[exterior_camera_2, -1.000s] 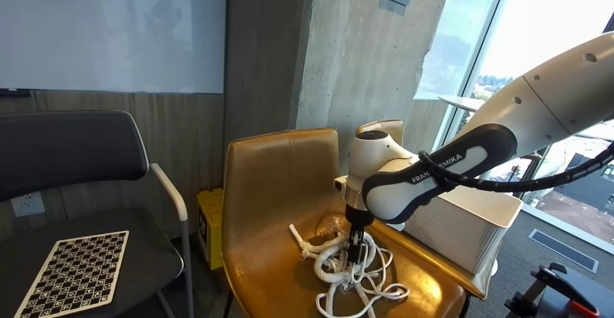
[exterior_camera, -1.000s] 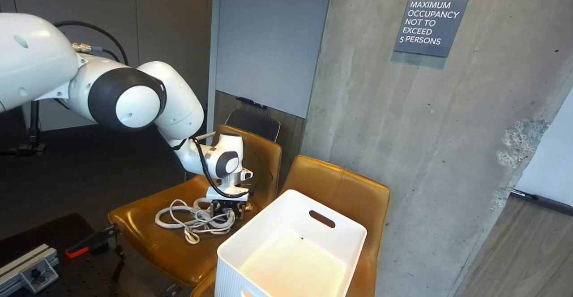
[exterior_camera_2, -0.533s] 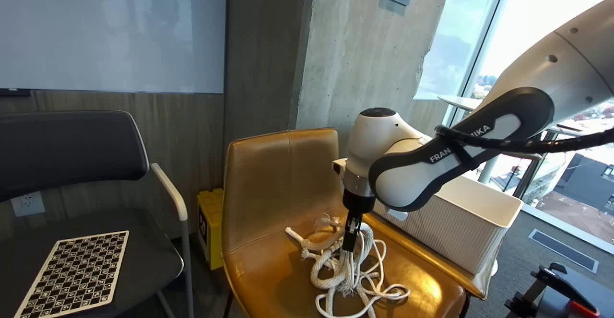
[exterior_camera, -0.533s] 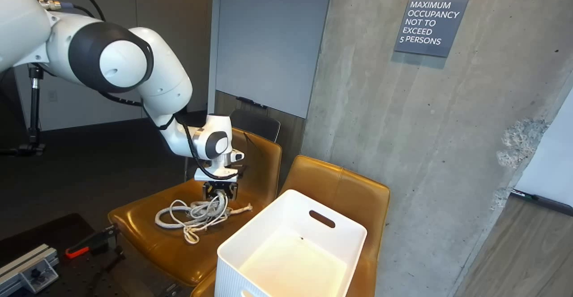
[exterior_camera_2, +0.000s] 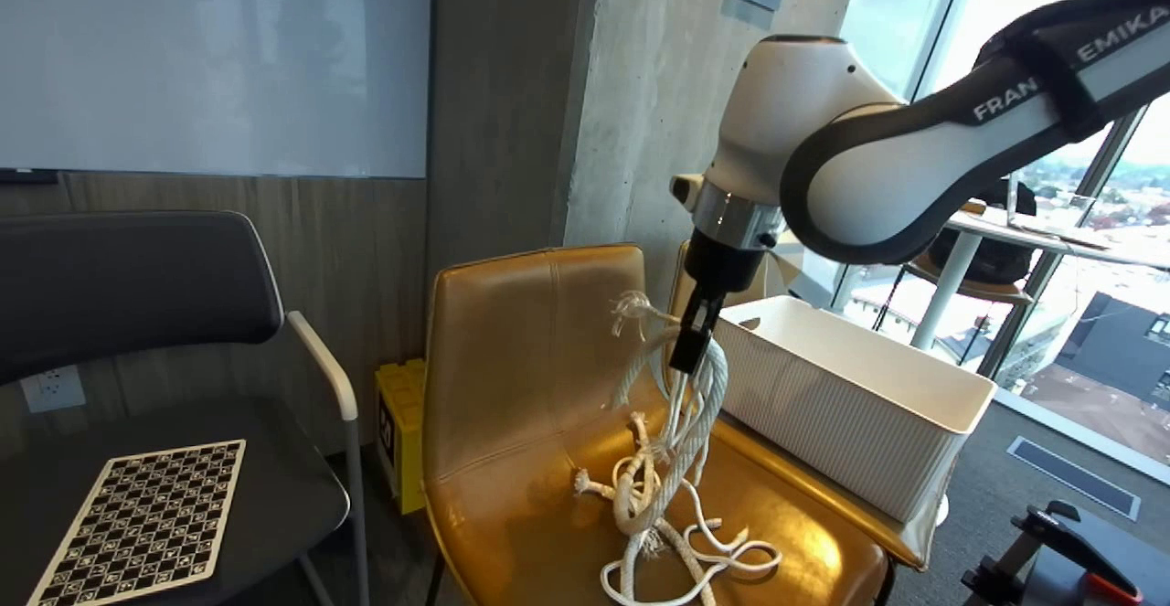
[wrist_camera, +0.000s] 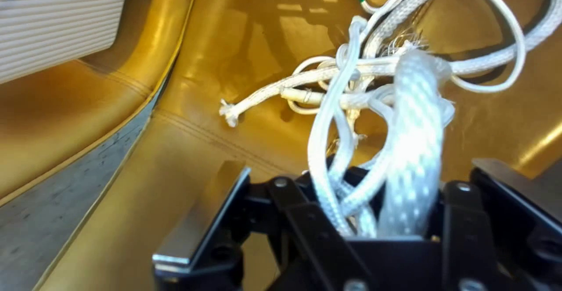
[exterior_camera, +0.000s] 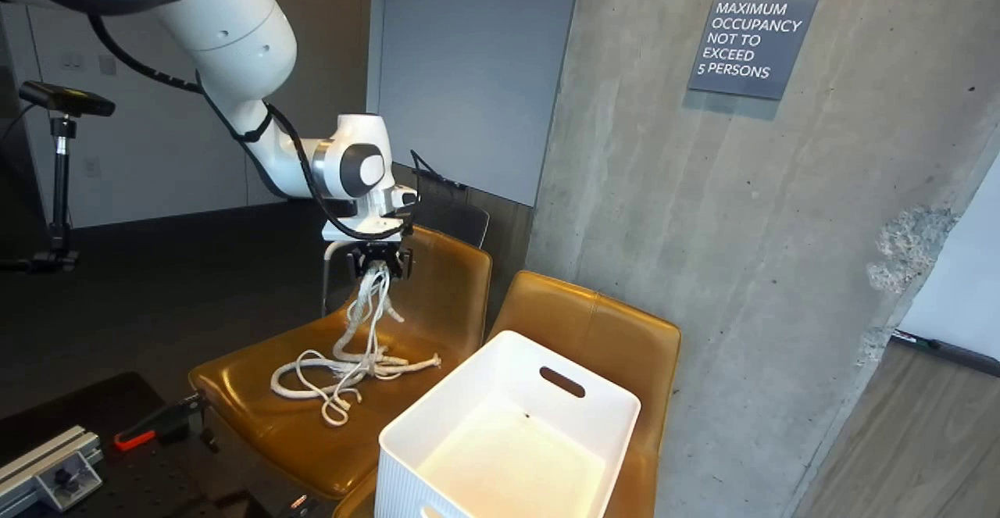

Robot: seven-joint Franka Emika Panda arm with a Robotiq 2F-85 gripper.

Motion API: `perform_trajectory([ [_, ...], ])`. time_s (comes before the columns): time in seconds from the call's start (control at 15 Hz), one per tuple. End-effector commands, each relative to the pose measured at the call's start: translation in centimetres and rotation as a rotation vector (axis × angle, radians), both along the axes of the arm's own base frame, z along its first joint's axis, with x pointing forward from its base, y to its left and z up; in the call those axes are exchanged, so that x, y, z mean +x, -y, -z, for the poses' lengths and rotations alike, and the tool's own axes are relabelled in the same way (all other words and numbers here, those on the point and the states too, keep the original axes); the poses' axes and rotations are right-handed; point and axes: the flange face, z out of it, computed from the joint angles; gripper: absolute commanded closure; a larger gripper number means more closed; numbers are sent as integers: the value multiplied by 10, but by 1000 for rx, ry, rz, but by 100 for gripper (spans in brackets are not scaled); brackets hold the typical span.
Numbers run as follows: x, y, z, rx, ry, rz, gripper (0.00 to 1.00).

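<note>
We see the gripper [exterior_camera: 379,266] above the seat of a tan chair [exterior_camera_2: 526,505], its jaws pinching a bundle of ropes [exterior_camera_2: 704,414]; the strands cover the exact spot where they are gripped. In both exterior views the ropes dangle from the jaws and reach down to the seat, where their lower loops and ends lie spread out. In the wrist view we make out a thick braided strand beside several thin ones, all running into the jaws, with a frayed tip pointing off to the left. In both exterior views we find a white bin [exterior_camera_2: 841,414] to the right of the ropes and apart from them; it stands on a second chair [exterior_camera: 594,315], close beside the tan one. The arm [exterior_camera: 234,41] stretches in from the left in an exterior view and bends down to the gripper. In an exterior view we also have a black chair [exterior_camera_2: 137,295] at the left, a checkered board [exterior_camera_2: 146,519] lying on its seat, and a yellow box [exterior_camera_2: 409,405] standing low between the black chair and the tan one. On the far side a grey sign [exterior_camera: 754,41] hangs on a concrete wall [exterior_camera: 664,229], and a whiteboard [exterior_camera_2: 210,58] spans the far left in an exterior view.
</note>
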Motion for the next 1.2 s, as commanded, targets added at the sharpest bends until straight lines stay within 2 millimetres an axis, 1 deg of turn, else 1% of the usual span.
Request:
perform_trajectory([
  [0.0, -15, 9, -92, 2, 66, 47, 100],
  [0.13, -14, 15, -147, 8, 103, 70, 100],
  [0.27, -14, 25, -202, 12, 129, 96, 100],
  [0.47, -14, 51, -267, 22, 153, 145, 100],
  [0.6, -12, 78, -305, 40, 167, 189, 100],
  [0.87, -6, 147, -373, 91, 208, 285, 100],
  [1.0, -3, 180, -400, 113, 230, 327, 100],
  [1.13, -2, 210, -422, 129, 249, 367, 100],
])
